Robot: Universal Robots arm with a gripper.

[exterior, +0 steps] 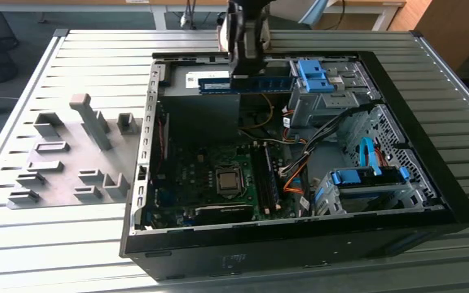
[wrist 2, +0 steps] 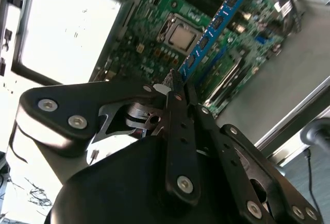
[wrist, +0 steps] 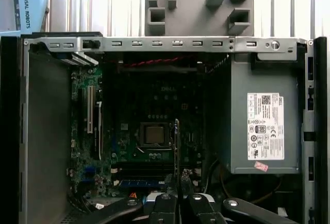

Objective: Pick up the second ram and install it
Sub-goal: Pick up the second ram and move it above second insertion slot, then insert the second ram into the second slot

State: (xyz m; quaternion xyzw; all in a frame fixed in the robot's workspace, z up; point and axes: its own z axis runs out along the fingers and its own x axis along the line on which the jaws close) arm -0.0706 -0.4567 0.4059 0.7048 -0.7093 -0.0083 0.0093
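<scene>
Your tool (wrist 2: pixel 175 82) is closed down narrow and pinches the second ram (wrist 2: pixel 214 26), a long, thin, flat blue-green circuit board stick with a row of dark chips. In the exterior view the stick hangs level over the open black computer case (exterior: pixel 300 244), above the far part of its inside. It is well apart from the green motherboard (wrist 2: pixel 149 33) on the floor of that case. The two fingers (wrist 2: pixel 181 131) press on the flat faces, about at the middle of the stick's length.

I judge that this stick is very light and quite stiff, but it is also fragile. The board can crack if you bend it, and the chips and the contact edge do not like pressure or scraping. The faces are smooth, so it may slip or tilt between the pads if something pushes on one end. The best place to hold it seems to be the middle of the upper edge, on the flat faces, with the contact edge free. A hold near the middle also keeps the two ends level over the case.
</scene>
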